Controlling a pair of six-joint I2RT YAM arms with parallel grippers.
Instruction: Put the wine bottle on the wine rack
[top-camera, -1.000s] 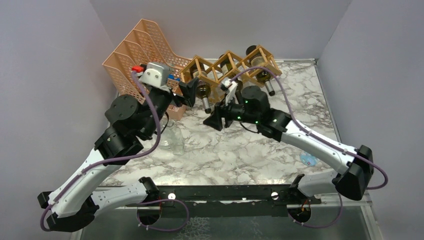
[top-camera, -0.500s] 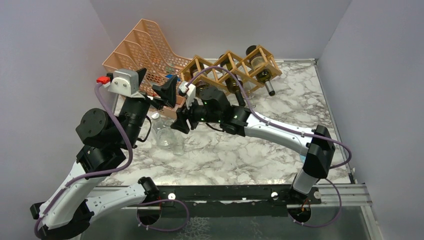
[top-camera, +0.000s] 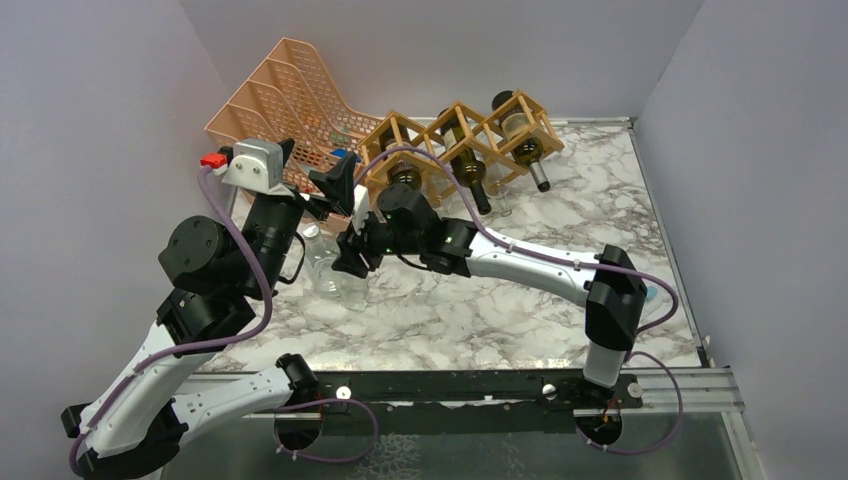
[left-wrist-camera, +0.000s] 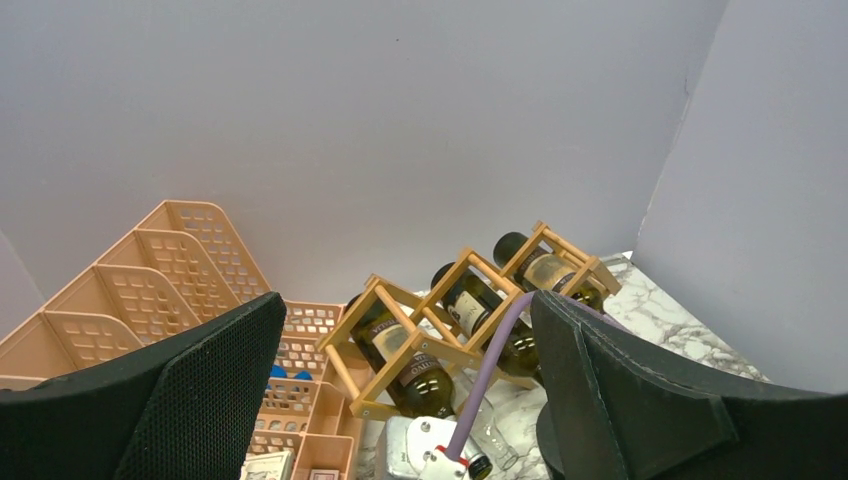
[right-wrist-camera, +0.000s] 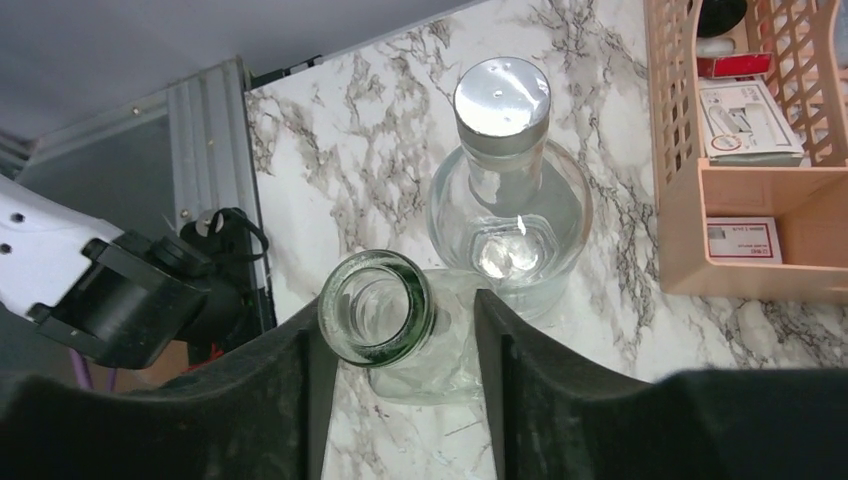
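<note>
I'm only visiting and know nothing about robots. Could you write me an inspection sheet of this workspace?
Surface: marble table, no spills seen.
Job's things: wooden rack at the back holds three dark bottles; open clear bottle stands upright on the table.
Clutter: peach organizer with small boxes; capped bottle beside the open one.
Grippers: left gripper raised, jaws wide, empty; right gripper jaws either side of the open bottle's neck, not clamped.
Cables: purple cables along both arms.
Surroundings: plain grey walls.

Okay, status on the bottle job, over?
Left hand open, idle. Right hand open, astride neck of open clear bottle. Capped bottle close beside. Wine rack holds three.
</note>
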